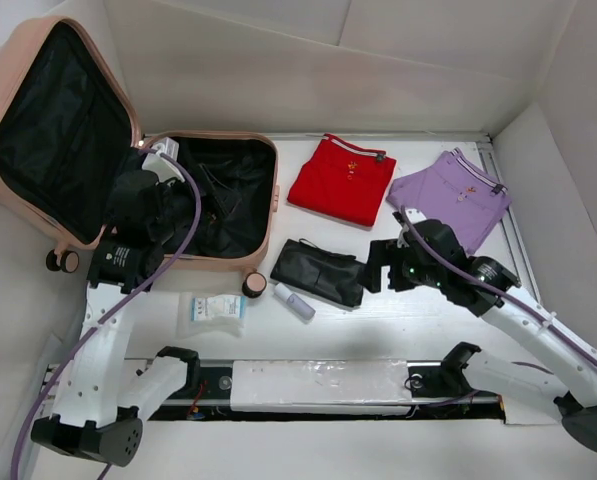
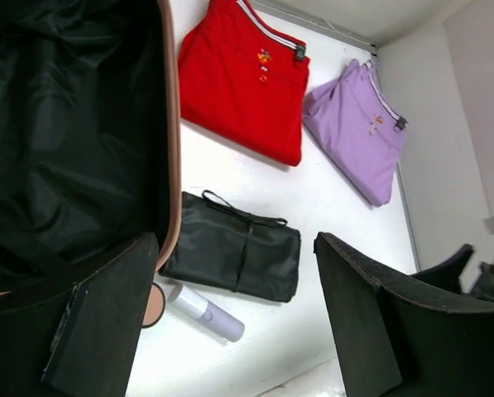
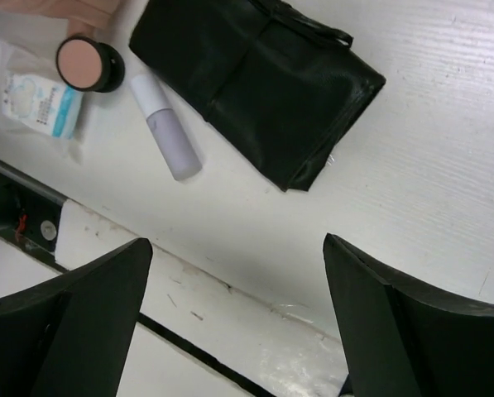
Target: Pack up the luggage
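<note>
The black pouch (image 1: 318,270) lies just left of the right gripper (image 3: 236,244), its long axis oblique to the widely parted jaws. The left gripper (image 2: 237,240), jaws likewise parted, hovers over the luggage (image 1: 275,195).

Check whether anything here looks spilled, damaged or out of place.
Nothing stands out: the pale pink hard-shell suitcase is open, the folded red garment and folded lilac garment lie flat, the black fabric pouch closed.

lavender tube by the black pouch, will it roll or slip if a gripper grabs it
The lavender tube is a smooth cylinder lying on its side, so a sideways nudge would probably roll it. Its smooth wall may slip in a pinch. It looks rigid and small, so it is likely light.
</note>
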